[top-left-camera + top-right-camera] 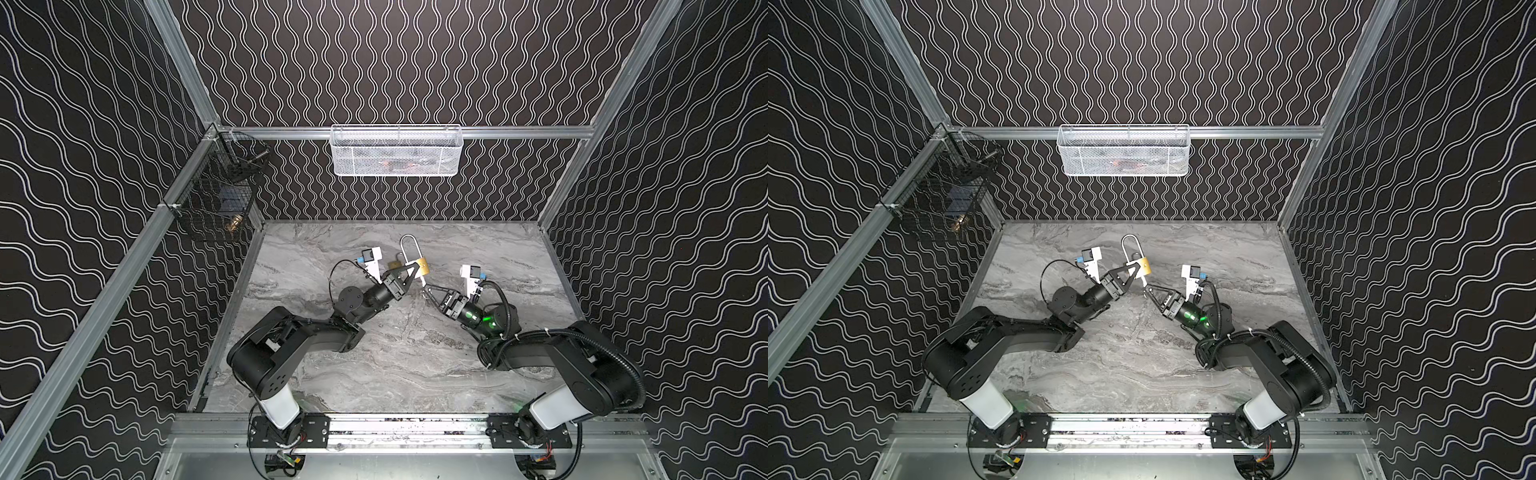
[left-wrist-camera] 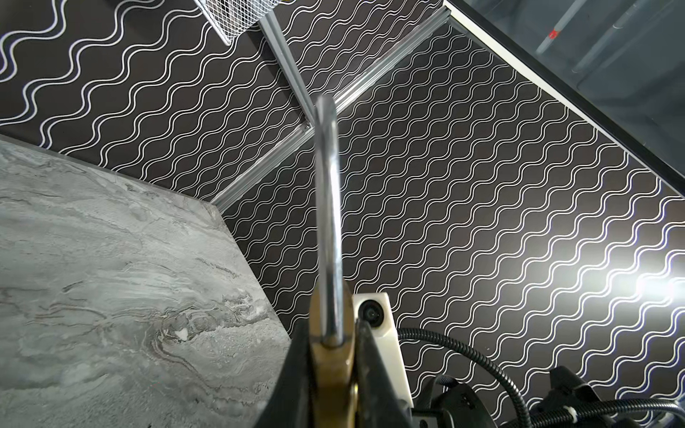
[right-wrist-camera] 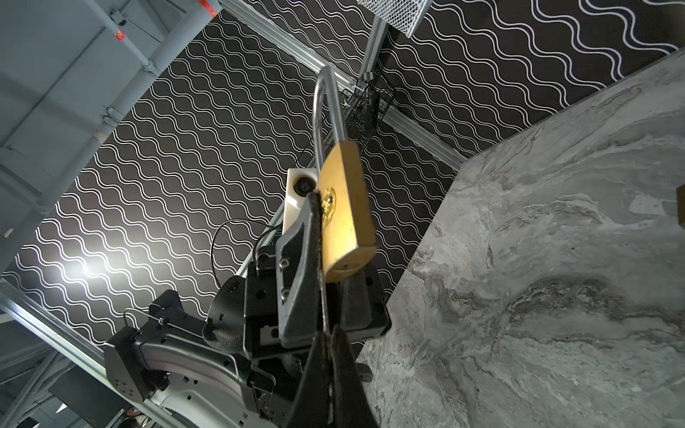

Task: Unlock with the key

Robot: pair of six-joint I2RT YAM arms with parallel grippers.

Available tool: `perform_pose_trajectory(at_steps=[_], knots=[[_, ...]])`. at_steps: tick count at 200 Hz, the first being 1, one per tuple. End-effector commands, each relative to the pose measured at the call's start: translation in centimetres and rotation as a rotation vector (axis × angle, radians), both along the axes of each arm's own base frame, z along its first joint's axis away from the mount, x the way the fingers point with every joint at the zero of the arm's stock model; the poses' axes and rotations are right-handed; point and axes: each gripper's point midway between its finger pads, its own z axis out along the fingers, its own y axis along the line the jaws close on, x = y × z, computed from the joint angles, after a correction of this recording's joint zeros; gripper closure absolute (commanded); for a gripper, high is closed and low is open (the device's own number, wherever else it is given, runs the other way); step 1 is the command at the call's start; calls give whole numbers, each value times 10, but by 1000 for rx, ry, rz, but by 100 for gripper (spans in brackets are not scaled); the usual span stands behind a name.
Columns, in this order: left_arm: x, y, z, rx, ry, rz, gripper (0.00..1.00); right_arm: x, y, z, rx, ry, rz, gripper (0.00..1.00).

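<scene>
A brass padlock [image 1: 422,266] [image 1: 1144,266] [image 3: 346,207] with a long steel shackle [image 1: 408,248] [image 2: 330,222] is held above the marble table, shackle toward the back wall. My left gripper [image 1: 415,269] [image 1: 1136,269] [image 2: 332,329] is shut on its body [image 2: 331,374]. My right gripper [image 1: 426,291] [image 1: 1147,291] [image 3: 328,330] is shut on the key [image 1: 423,283] [image 1: 1144,282] [image 3: 323,296]. The thin blade points up at the lock's underside, with its tip beside the keyhole [image 3: 346,266]. I cannot tell whether the tip is inside it.
A small brass object [image 1: 395,264] [image 3: 681,203] lies on the marble table [image 1: 395,353] behind the left gripper. A white mesh basket [image 1: 395,149] hangs on the back rail. A black wire basket [image 1: 216,208] hangs at the left wall. Both arms meet mid-table.
</scene>
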Motion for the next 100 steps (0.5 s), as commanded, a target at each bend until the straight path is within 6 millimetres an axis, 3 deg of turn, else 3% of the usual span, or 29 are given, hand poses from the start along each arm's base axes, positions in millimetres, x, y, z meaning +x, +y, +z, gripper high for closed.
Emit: perform_pose_trajectory(at_steps=[1,100], knots=[[-7,7,29,-73,-96,2,100,-5,-2,10,22,-44,1,100],[-7,7,30,-74,-94,-1,100,-2,-1,7,24,-33,0,100]])
